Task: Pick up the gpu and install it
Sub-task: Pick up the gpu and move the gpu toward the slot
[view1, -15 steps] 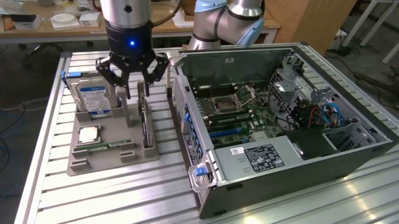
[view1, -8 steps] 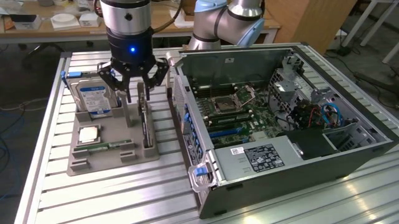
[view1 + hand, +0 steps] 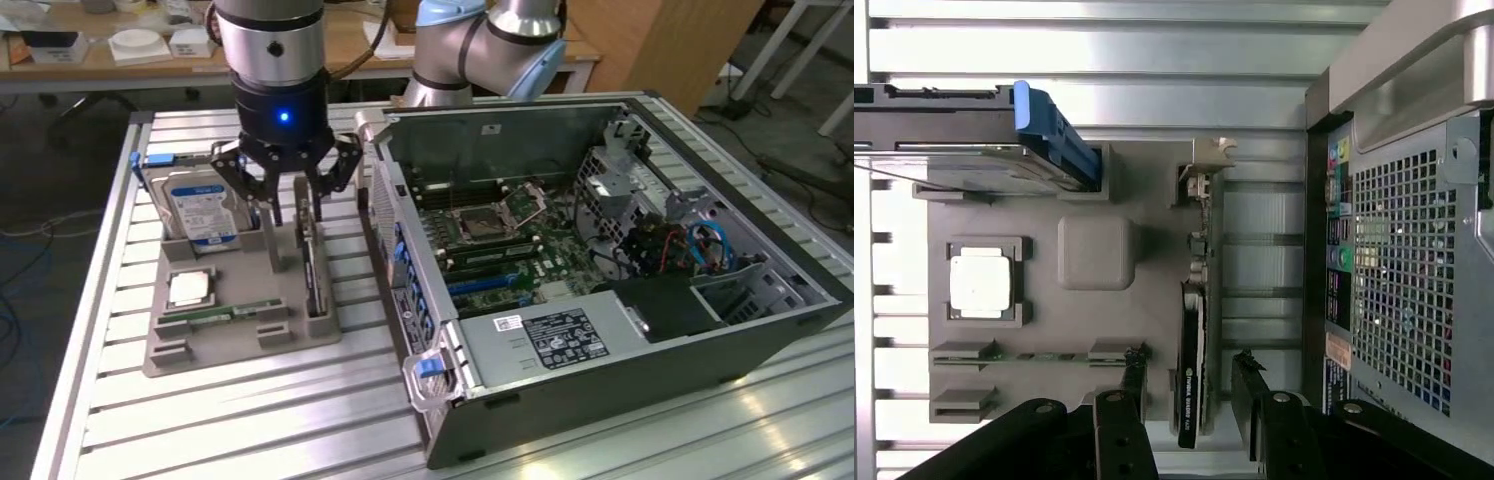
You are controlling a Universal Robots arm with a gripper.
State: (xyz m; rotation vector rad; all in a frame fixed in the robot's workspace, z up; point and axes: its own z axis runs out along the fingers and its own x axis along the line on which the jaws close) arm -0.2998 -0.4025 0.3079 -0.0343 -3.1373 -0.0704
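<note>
The gpu (image 3: pixel 311 272) stands on its long edge in a slot along one side of the grey parts tray (image 3: pixel 240 352). In the wrist view the gpu (image 3: pixel 1194 340) is a thin dark card with its silver bracket (image 3: pixel 1206 165) at the far end. My gripper (image 3: pixel 290 212) hangs open just above the card, in the exterior view's upper left. In the wrist view my gripper (image 3: pixel 1192 385) straddles the card: one black finger (image 3: pixel 1134 385) stands on each side, with a gap between each finger and the card. Nothing is held.
The tray (image 3: pixel 1144 205) also holds a blue-labelled hard drive (image 3: pixel 200 208), a square processor (image 3: pixel 191 288) and a green memory stick (image 3: pixel 214 316). The open computer case (image 3: pixel 747 330) lies close beside the tray, its motherboard (image 3: pixel 507 250) exposed. Everything rests on a slatted aluminium table (image 3: pixel 267 430).
</note>
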